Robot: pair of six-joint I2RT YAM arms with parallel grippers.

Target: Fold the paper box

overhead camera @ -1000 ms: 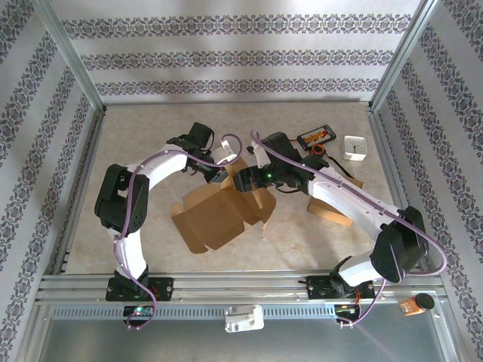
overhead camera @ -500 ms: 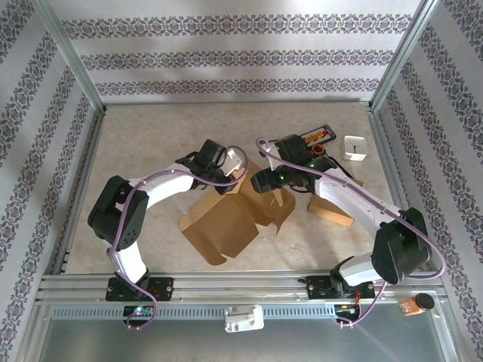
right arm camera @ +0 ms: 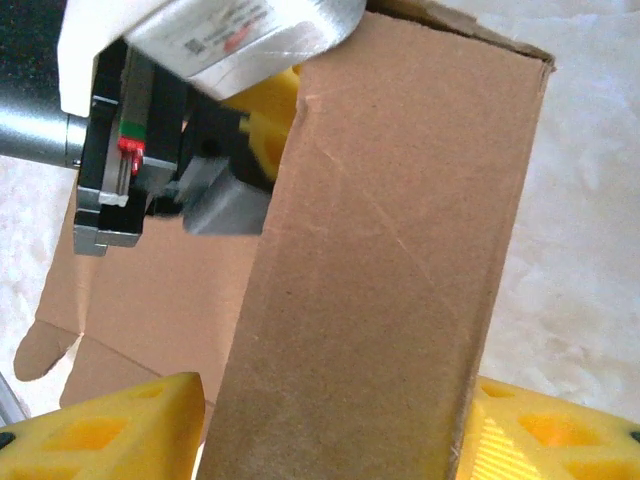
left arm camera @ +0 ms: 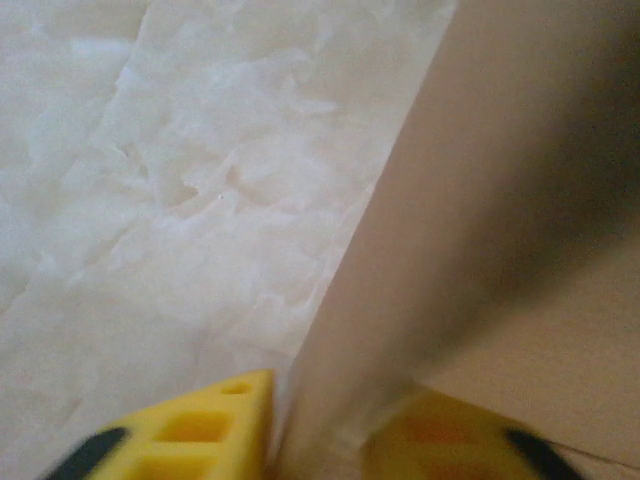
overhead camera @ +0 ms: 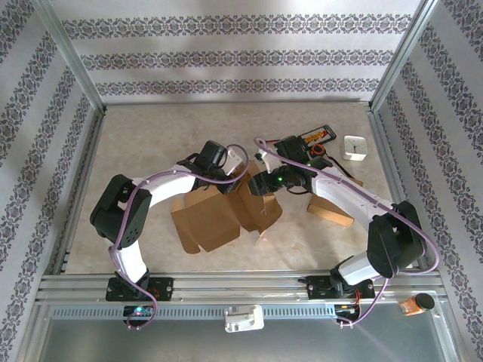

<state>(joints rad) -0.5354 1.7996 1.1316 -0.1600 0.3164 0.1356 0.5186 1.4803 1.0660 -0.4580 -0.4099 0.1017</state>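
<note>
Half-folded paper box [overhead camera: 211,219] on the tabletop [overhead camera: 143,136], left claw [left arm camera: 330,425] pinching its 12 o'clock flap, right claw [right arm camera: 335,425] straddling the 2 o'clock panel, clamped or not unclear

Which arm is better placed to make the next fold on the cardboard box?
Right, probably. The right gripper has a panel of the cardboard box between its spread fingers, ready to swing it over. The left gripper is pinched on a cardboard edge, so it serves better as the anchor.
</note>
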